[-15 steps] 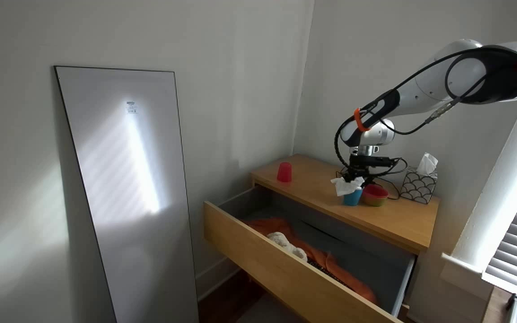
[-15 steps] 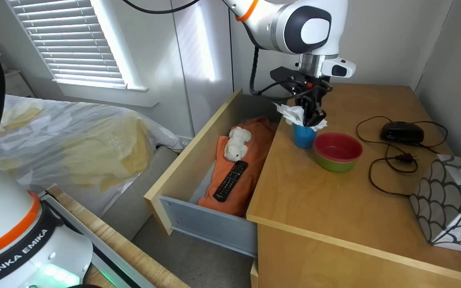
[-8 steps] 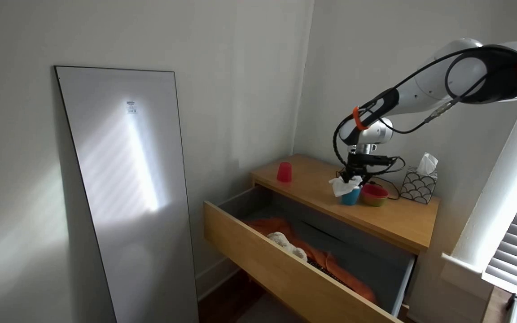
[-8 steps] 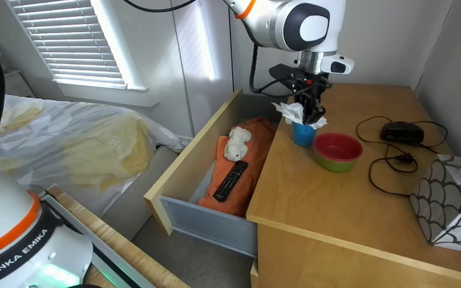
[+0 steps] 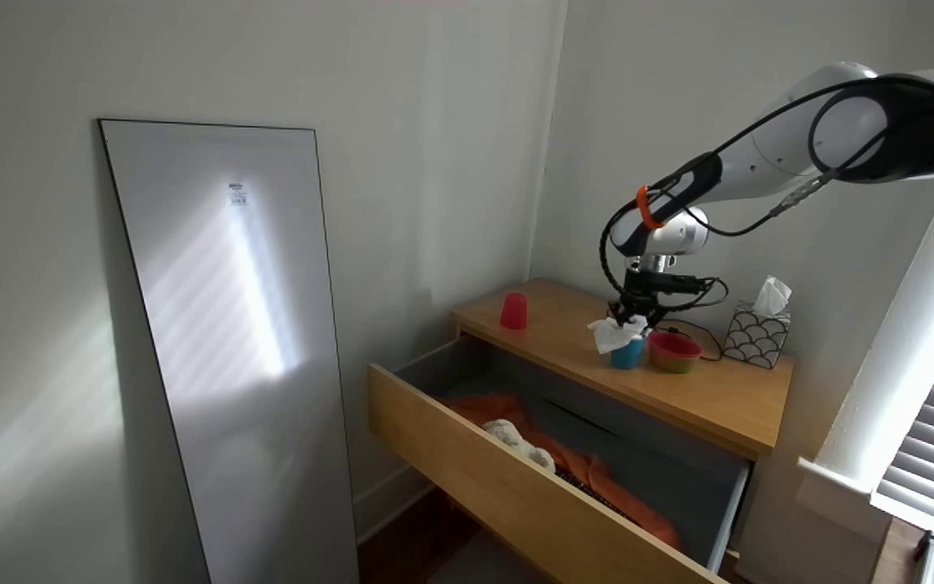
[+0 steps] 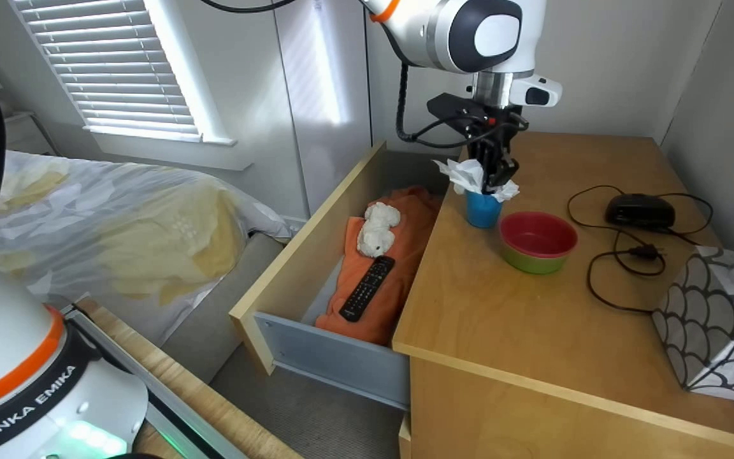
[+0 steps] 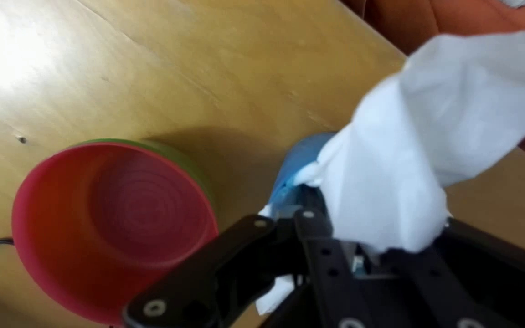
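Blue cup: upright at the dresser top, near its drawer-side edge; red-and-green bowl just beside.
Tissue: white, bunched over the cup's mouth, probably propped by its rim.
Gripper: points down (likely to clear the bowl), tips amid the tissue; slightly open, can't tell if it grips tissue, cup or neither.
Drawer: stands open; orange cloth likely pads the remote.
Dresser top: wood grain, faint scratches.
Room: grey walls, tall panel leaning on one, window blinds.
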`<move>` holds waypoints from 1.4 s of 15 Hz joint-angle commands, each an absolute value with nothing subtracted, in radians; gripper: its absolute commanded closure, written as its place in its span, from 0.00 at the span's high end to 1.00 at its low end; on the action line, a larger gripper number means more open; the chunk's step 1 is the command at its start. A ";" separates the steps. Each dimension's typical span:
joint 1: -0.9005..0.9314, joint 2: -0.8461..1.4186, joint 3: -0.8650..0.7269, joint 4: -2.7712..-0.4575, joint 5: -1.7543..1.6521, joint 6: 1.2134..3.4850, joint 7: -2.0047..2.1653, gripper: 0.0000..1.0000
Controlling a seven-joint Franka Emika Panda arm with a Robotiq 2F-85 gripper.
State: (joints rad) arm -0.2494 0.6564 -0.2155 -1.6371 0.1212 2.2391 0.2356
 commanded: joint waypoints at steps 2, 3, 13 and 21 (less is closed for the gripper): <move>-0.250 0.601 -0.207 -1.693 0.123 2.273 0.212 0.19; -0.249 0.594 -0.207 -1.696 0.123 2.274 0.210 0.20; -0.244 0.488 -0.204 -1.779 0.124 2.289 0.197 0.15; -0.246 0.450 -0.204 -1.798 0.128 2.295 0.196 0.01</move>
State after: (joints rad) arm -0.2439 0.4780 -0.2070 -1.7492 0.1212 2.2565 0.2103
